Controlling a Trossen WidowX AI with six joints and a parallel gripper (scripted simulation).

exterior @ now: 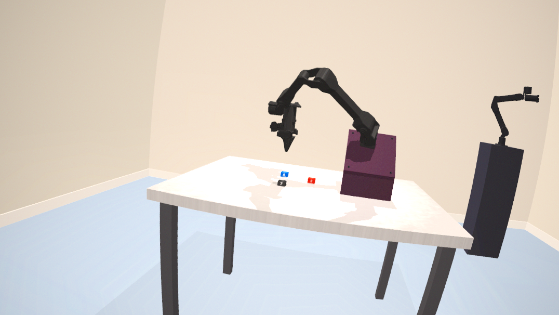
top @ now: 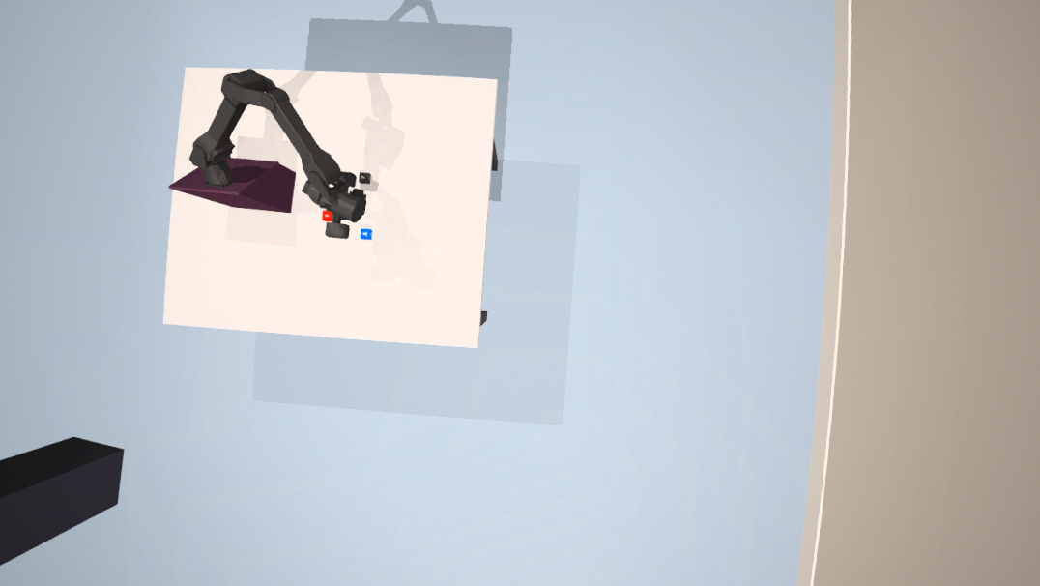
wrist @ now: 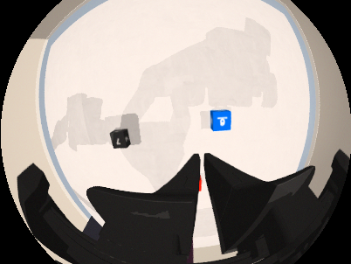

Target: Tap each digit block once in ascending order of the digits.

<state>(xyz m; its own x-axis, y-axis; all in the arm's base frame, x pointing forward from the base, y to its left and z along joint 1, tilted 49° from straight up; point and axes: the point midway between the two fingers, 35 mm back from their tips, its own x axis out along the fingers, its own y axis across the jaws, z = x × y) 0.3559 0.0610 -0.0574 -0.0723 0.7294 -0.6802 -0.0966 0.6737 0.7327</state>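
We logged, near to far in exterior view: black block [exterior: 281,182] nearest table [exterior: 218,195] front edge; blue block [exterior: 284,173] just behind it; red block [exterior: 310,180] nearer maroon pedestal [exterior: 385,172]. Gripper [exterior: 286,148] hung high above blocks, tips pinched together, grasping nothing. Digits too small for us to read

Three blocks on table [exterior: 218,197] — first block [exterior: 284,173] sits just behind second block [exterior: 281,182], third block [exterior: 310,180] off to right toward arm's pedestal [exterior: 385,183]. Gripper [exterior: 286,147] hangs well above blocks, fingers together — touching nothing.
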